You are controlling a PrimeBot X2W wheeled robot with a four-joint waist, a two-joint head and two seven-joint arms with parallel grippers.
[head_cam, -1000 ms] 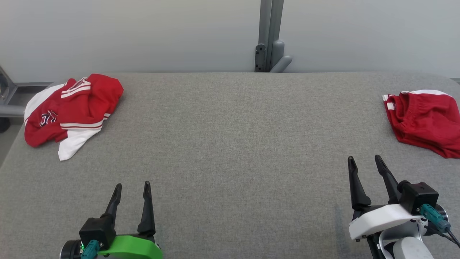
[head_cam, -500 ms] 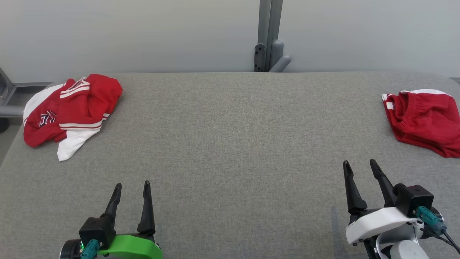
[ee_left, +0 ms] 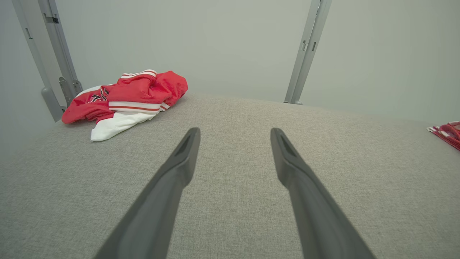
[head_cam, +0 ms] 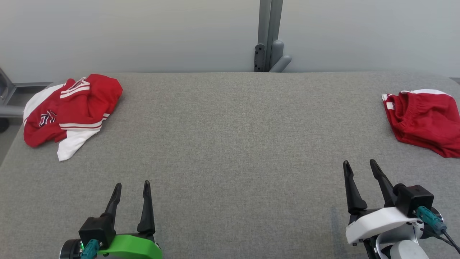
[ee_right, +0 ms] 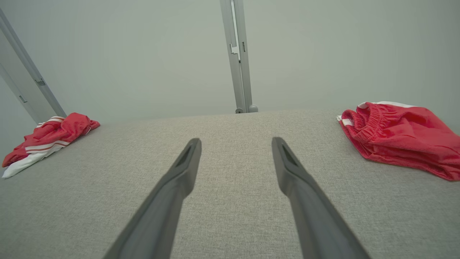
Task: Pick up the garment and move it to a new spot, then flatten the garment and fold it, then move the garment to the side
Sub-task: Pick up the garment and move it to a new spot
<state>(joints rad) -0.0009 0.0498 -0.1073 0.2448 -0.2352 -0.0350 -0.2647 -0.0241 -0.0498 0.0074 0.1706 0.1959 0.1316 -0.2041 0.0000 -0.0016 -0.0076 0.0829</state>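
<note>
Head view shows the crumpled red-and-white garment [head_cam: 72,108] at the far left corner of the table [head_cam: 230,144], soft and light, I judge, so I would pinch a thick fold with my left gripper [head_cam: 132,183], open and empty like my right gripper [head_cam: 359,162].

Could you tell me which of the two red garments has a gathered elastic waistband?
The red shorts at the right edge; the crumpled red-and-white striped jersey lies far left, without one.

On red jersey [head_cam: 90,97], dark emblem [head_cam: 47,118]: unreadable.
</note>
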